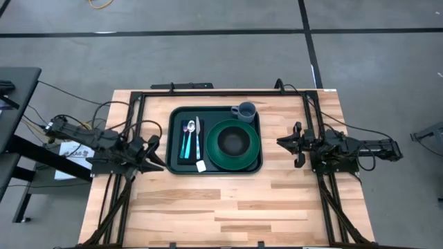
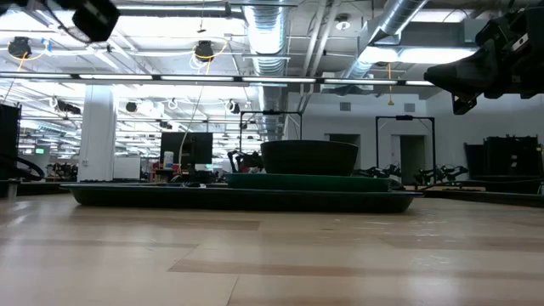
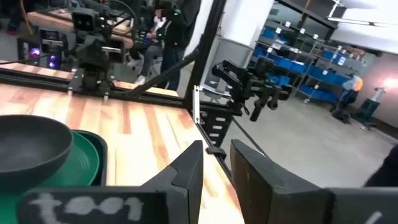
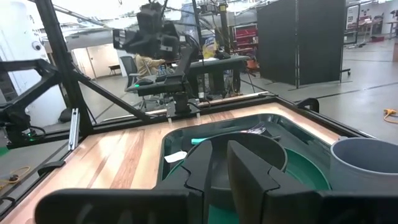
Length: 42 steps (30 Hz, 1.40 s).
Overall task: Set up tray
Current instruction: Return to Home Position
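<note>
In the tray [image 1: 172, 138]: cutlery [image 1: 191, 136] on napkin [image 1: 182, 158] left, bowl [image 1: 233, 141] on plate [image 1: 213, 149] right, cup [image 1: 246, 111] near plate

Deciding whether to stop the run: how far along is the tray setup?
Looks done: the tray holds a napkin with fork, spoon and knife, a plate with bowl, and a cup. In hand: nothing; the left gripper and right gripper sit empty beside the tray. Left: seemingly only parking the arms.

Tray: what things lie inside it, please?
Inside the tray: a black napkin bearing fork, spoon and knife, a green plate with a dark bowl on it, and a cup. The bowl hides the plate's middle.
</note>
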{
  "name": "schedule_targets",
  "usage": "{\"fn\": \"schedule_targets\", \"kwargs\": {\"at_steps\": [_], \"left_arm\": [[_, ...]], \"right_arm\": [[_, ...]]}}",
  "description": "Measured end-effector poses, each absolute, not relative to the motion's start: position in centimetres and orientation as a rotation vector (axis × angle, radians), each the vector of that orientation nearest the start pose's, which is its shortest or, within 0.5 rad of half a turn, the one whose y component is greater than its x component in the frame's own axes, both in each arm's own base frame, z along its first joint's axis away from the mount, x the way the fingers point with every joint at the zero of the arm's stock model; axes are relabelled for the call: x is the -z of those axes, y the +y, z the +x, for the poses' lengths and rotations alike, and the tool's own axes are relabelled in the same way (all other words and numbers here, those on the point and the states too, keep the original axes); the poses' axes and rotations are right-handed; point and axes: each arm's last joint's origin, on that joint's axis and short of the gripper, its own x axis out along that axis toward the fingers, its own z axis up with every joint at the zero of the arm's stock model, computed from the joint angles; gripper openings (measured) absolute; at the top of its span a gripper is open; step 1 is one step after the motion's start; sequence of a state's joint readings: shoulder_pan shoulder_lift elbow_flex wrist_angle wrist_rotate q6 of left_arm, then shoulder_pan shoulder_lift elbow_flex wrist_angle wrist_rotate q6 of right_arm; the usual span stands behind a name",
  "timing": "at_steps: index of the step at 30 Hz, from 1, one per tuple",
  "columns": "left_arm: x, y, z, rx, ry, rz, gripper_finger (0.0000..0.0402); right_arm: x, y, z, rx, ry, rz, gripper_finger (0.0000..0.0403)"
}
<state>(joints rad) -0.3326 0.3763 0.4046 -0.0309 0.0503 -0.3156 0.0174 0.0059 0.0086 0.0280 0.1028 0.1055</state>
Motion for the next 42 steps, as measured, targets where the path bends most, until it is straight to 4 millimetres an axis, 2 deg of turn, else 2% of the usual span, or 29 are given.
{"fn": "schedule_targets", "kwargs": {"at_steps": [4,9,16,26,33,42], "left_arm": [[-24.6,-3.7,10.0,0.388,0.035,-0.271,0.0069],[-22.0,-3.5,9.6,0.401,-0.108,-0.215,0.0069],[-19.3,-3.4,9.1,0.419,-0.225,-0.164,0.0069],[-19.3,-2.7,8.9,0.189,-0.281,0.012,0.0069],[-17.5,-2.8,9.2,0.192,-0.104,0.063,0.0069],[-17.3,-2.5,9.3,0.082,-0.081,0.106,0.0069]], "right_arm": [[-16.9,-0.1,9.7,0.084,-0.036,0.107,0.0044],[-16.9,-0.1,9.7,0.084,-0.036,0.107,0.0044],[-16.9,-0.1,9.7,0.084,-0.036,0.108,0.0044],[-16.9,-0.1,9.7,0.083,-0.036,0.108,0.0044],[-16.9,-0.1,9.7,0.083,-0.036,0.108,0.0044],[-16.9,-0.1,9.7,0.083,-0.036,0.108,0.0044]]}}
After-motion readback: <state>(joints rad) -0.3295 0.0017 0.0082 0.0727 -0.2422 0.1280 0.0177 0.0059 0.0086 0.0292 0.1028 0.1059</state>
